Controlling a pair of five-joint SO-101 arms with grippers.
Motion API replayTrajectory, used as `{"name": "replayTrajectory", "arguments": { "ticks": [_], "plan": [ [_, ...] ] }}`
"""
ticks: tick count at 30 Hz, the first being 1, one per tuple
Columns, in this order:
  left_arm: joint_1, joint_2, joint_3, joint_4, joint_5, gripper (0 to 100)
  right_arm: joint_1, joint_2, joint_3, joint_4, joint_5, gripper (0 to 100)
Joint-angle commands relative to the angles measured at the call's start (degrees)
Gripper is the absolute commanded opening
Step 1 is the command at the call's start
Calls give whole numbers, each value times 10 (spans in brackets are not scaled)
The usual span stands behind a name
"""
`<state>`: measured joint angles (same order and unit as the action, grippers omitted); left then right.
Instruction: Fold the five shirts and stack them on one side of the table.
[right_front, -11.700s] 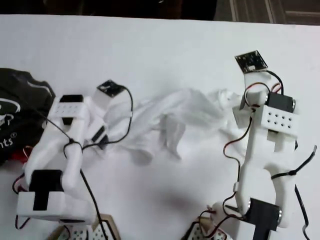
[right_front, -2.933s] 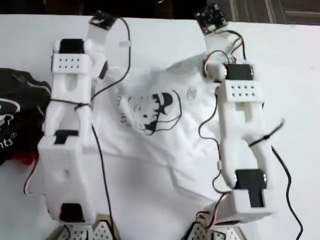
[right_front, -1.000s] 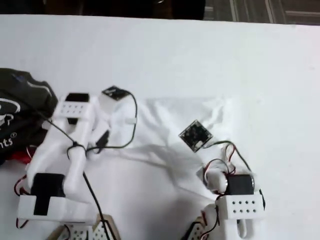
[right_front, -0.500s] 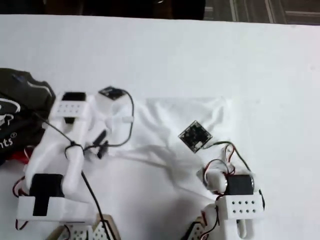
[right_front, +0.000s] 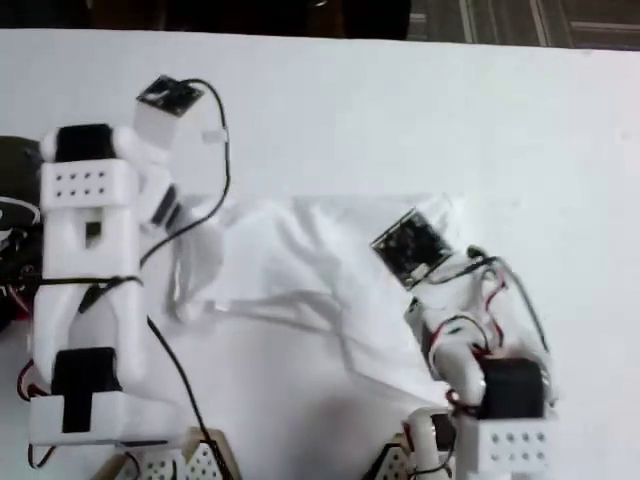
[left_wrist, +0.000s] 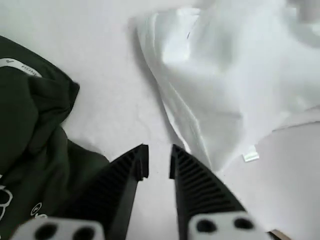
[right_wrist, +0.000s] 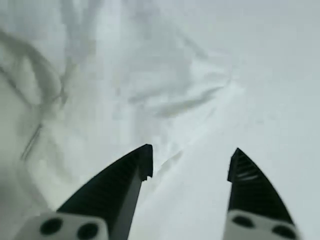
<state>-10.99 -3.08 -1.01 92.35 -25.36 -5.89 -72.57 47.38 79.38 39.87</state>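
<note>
1. Overhead, a white shirt (right_front: 310, 260) lies rumpled and partly folded near the middle of the white worktop (right_front: 400, 110). The left arm (right_front: 85, 250) stands along the worktop's left side, beside the shirt's bunched left edge. The right arm (right_front: 490, 390) is at the near right, with its wrist end above the shirt's right part. A dark shirt (right_front: 12, 165) sits at the far left edge, partly hidden behind the left arm.

2. From the left wrist, the left claw (left_wrist: 159, 160) hangs above bare worktop (left_wrist: 110, 85), between the dark shirt (left_wrist: 30, 125) on one side and the white shirt (left_wrist: 225, 85) on the other. Its fingers are parted by a narrow gap and grip nothing. The white shirt's near edge is doubled over in soft folds, and a small white label (left_wrist: 250, 156) sticks out from it. The dark shirt lies crumpled, well apart from the white one.

3. From the right wrist, the right claw (right_wrist: 191, 165) is spread wide and released, empty, poised over the creased fabric of the white shirt (right_wrist: 125, 90). Whether its fingertips touch the cloth cannot be told.
</note>
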Motion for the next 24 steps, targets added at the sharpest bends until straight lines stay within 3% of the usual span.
{"name": "replayTrajectory", "arguments": {
  "ticks": [1, 5, 13, 20, 24],
  "plan": [
    [52, 26, 2, -42, 29, 25, 5, -7, -70, -12, -14, 175],
    [70, 116, -29, -105, 69, 26, 5, 25, -36, -89, -15, 11],
    [70, 316, -214, -124, 114, 26, -12, 349, -35, -330, -137, 20],
    [73, 442, -333, -91, 114, 26, -35, 642, -140, -342, -149, 20],
    [37, 503, -382, -80, 113, 26, -15, 740, -178, -344, -148, 20]
  ]
}}
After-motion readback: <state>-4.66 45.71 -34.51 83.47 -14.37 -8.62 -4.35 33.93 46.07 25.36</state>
